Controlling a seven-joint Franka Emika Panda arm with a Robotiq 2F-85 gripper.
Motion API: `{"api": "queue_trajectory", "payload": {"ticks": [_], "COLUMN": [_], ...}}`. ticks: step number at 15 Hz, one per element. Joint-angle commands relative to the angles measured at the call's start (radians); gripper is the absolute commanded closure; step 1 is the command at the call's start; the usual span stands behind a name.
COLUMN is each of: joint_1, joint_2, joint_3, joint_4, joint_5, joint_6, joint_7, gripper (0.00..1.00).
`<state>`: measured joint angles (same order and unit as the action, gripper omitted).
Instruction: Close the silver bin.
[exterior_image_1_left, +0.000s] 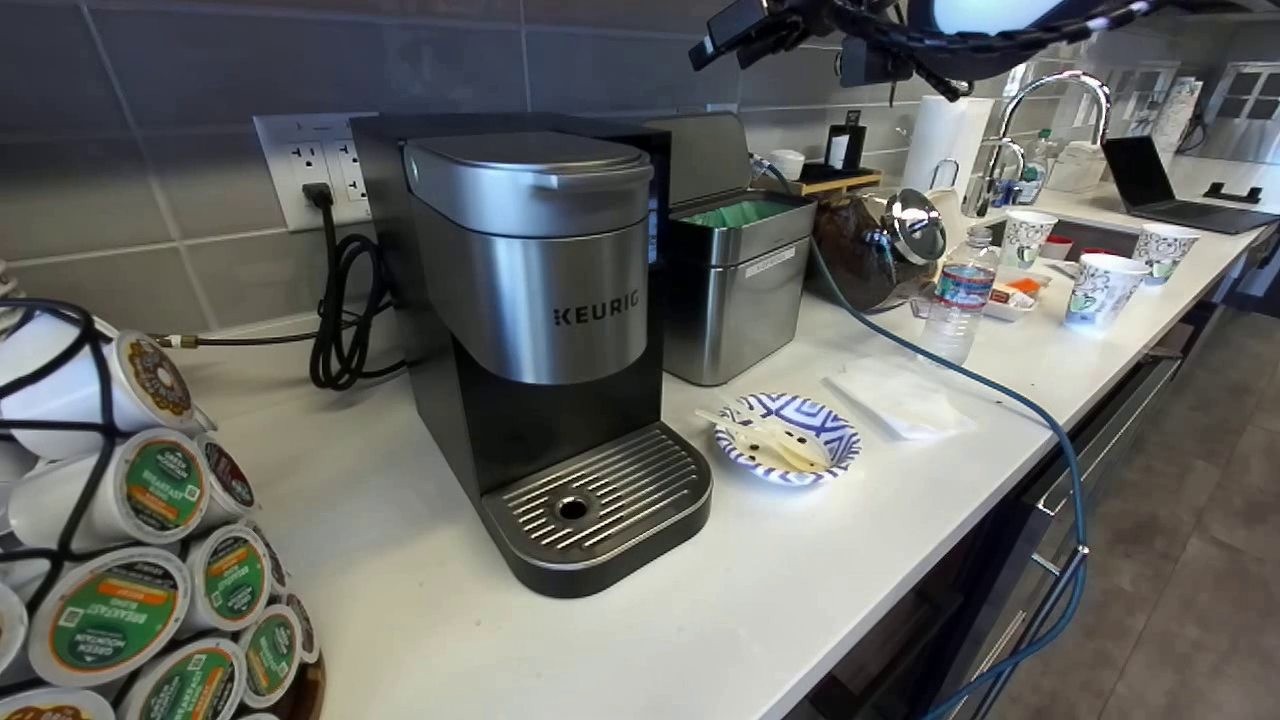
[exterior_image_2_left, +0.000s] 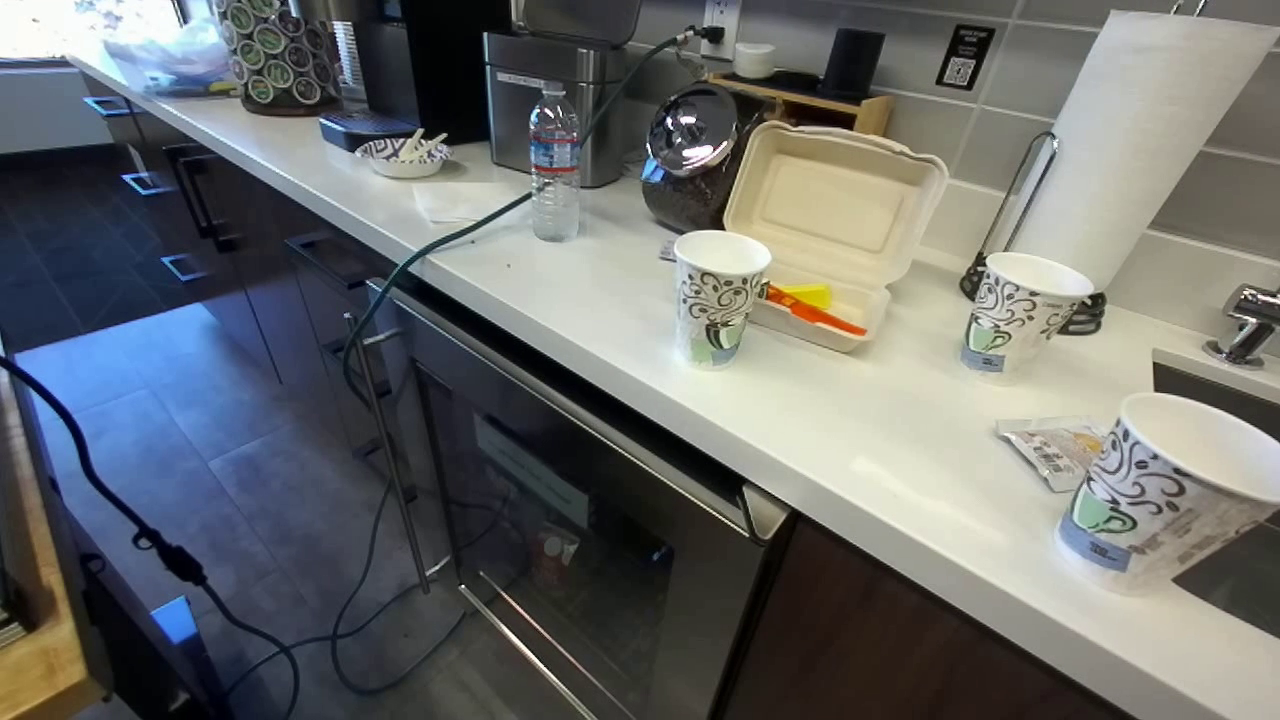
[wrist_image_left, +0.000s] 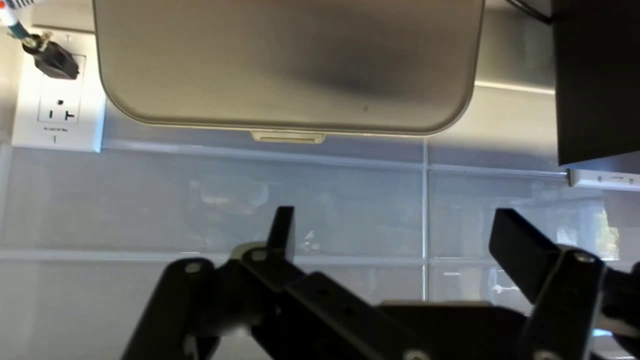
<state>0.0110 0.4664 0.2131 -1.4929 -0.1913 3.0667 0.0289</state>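
Silver bin open, green liner inside; bowl holds utensils.

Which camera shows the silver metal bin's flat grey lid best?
The wrist view: the flat grey lid looks biggest and unblocked there, though cropped. Both exterior views show it raised but smaller, partly hidden or cropped.

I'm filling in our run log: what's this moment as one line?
goal: close silver bin | lid: raised, green liner showing | gripper: open, empty, apart from lid | status: not yet closed
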Motion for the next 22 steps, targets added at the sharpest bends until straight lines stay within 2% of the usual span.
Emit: {"api": "queue_trajectory", "payload": {"ticks": [1, 6, 10, 13, 22], "joint_1": [0.067, 0.171, 0.255, 0.294, 0.387], "joint_2": [0.128, 0.238, 0.299, 0.333, 0.433], "joint_3": [-0.058, -0.178, -0.298, -0.353, -0.514], "joint_4": [0.197, 0.367, 0.471, 0.533, 0.691], "joint_5": [-0.033, -0.074, -0.101, -0.101, -0.104], "joint_6": [-0.027, -0.036, -0.118, -0.214, -0.383], "joint_7": [0.007, 0.024, 0.026, 0.031, 0.12], "gripper": [0.0, 0.0, 0.0, 0.0, 0.0]}}
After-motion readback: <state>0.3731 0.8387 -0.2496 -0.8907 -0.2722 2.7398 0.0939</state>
